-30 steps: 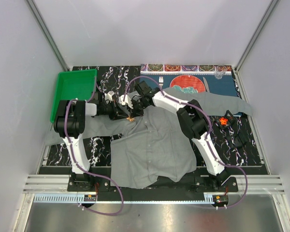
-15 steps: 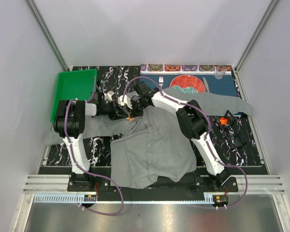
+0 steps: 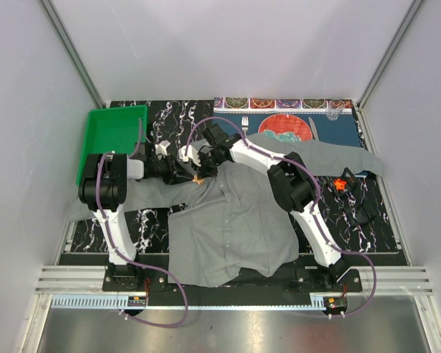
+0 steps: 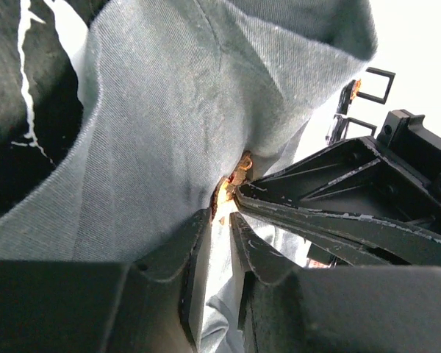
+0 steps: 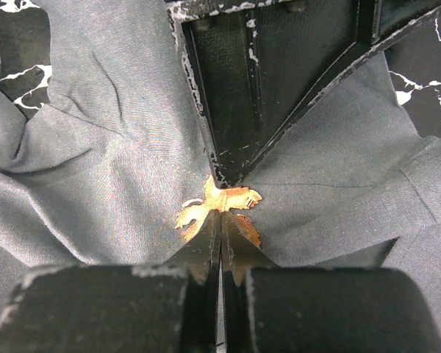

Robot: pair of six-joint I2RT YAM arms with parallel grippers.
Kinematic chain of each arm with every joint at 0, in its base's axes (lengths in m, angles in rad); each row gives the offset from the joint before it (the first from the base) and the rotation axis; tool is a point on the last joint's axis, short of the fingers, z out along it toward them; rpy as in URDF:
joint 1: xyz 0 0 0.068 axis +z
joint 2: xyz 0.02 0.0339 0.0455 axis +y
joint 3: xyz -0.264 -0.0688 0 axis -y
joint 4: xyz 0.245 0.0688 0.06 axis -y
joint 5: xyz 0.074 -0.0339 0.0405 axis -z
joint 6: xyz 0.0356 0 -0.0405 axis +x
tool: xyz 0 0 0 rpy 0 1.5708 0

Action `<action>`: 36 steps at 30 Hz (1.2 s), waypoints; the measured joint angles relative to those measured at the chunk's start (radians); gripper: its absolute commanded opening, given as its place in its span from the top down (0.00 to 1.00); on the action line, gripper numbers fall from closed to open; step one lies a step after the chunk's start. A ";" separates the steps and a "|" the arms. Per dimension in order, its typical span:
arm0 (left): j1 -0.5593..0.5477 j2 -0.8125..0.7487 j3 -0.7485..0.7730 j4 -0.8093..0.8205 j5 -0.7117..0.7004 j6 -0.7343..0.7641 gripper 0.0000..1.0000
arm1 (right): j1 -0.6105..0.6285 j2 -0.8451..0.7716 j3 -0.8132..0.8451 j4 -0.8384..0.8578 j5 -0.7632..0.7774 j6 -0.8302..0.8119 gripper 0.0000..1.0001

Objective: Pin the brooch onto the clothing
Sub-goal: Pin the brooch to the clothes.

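Note:
The grey shirt (image 3: 235, 220) lies spread on the dark marbled table. A gold leaf-shaped brooch (image 3: 198, 179) sits on its upper left part, near the collar. In the right wrist view my right gripper (image 5: 222, 217) is shut on the brooch (image 5: 198, 213), which lies against the puckered shirt (image 5: 95, 147). My left gripper (image 3: 191, 174) meets it from the opposite side. In the left wrist view the left gripper (image 4: 220, 215) is nearly closed, with bunched shirt (image 4: 154, 110) drawn to its tips and the brooch (image 4: 239, 176) just beyond. The right gripper's fingers (image 4: 331, 191) come in from the right.
A green tray (image 3: 114, 136) stands at the back left. A blue patterned placemat (image 3: 331, 131) lies at the back right, partly under a shirt sleeve. A small orange object (image 3: 343, 182) and a black item (image 3: 364, 209) lie to the right of the shirt.
My left arm's wrist has shifted slightly left and back. Both grippers stay together at the brooch, and the shirt has not visibly moved.

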 measured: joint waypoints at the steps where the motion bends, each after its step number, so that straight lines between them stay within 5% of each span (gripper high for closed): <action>1: 0.000 -0.002 -0.002 0.000 0.002 0.001 0.77 | 0.000 0.000 0.001 0.000 0.002 0.000 1.00; 17: -0.001 -0.002 -0.002 -0.011 0.005 0.017 0.74 | 0.001 0.002 0.009 -0.001 0.008 0.006 1.00; 28: -0.006 -0.002 0.005 -0.038 -0.011 0.045 0.99 | 0.001 0.011 0.024 -0.012 0.014 0.014 1.00; 36: -0.007 -0.002 0.007 -0.039 -0.007 0.050 1.00 | 0.001 0.013 0.028 -0.010 0.024 0.041 1.00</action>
